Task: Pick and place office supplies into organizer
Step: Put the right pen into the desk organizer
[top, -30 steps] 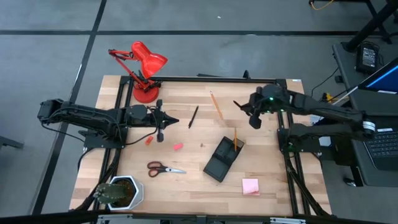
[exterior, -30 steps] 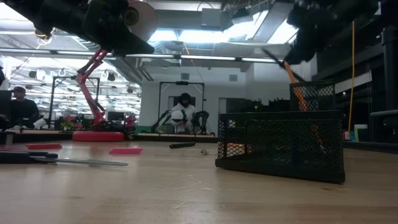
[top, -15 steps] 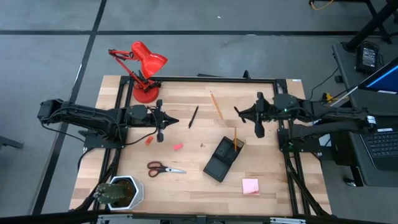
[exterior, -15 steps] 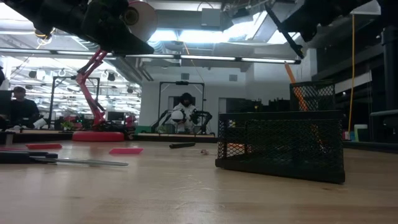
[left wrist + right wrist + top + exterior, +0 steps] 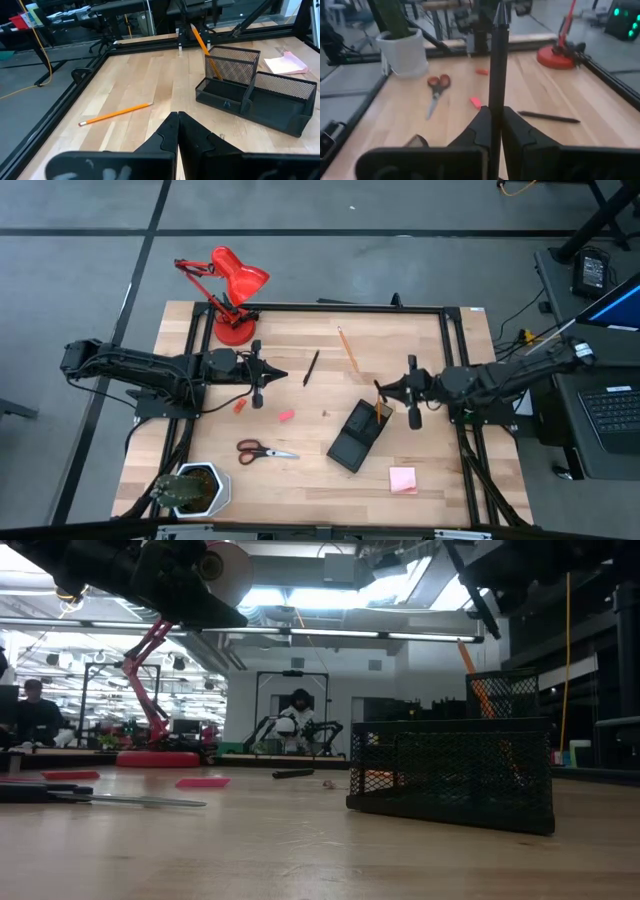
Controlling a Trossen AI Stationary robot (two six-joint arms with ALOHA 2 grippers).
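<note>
the right claw point(image 5: 384, 392) hangs above the worktop point(image 5: 310, 475) just beside the far end of the organizer point(image 5: 357, 435), pinching a black pen point(image 5: 496, 75) that sticks out beyond its fingertips. the organizer, a black mesh tray, lies at an angle near the middle of the worktop with one orange pencil point(image 5: 205, 47) leaning in its tall compartment. the left claw point(image 5: 279, 374) waits above the left part of the worktop, fingers pressed together and holding nothing. a second pencil point(image 5: 347, 346) lies on the wood toward the far edge, and another black pen point(image 5: 311, 367) lies close by it. two red eraser pieces point(image 5: 286, 415) lie near the left claw, the red-handled scissors point(image 5: 265, 450) nearer the front, and the pink sticky-note pad point(image 5: 403, 479) in front of the organizer.
</note>
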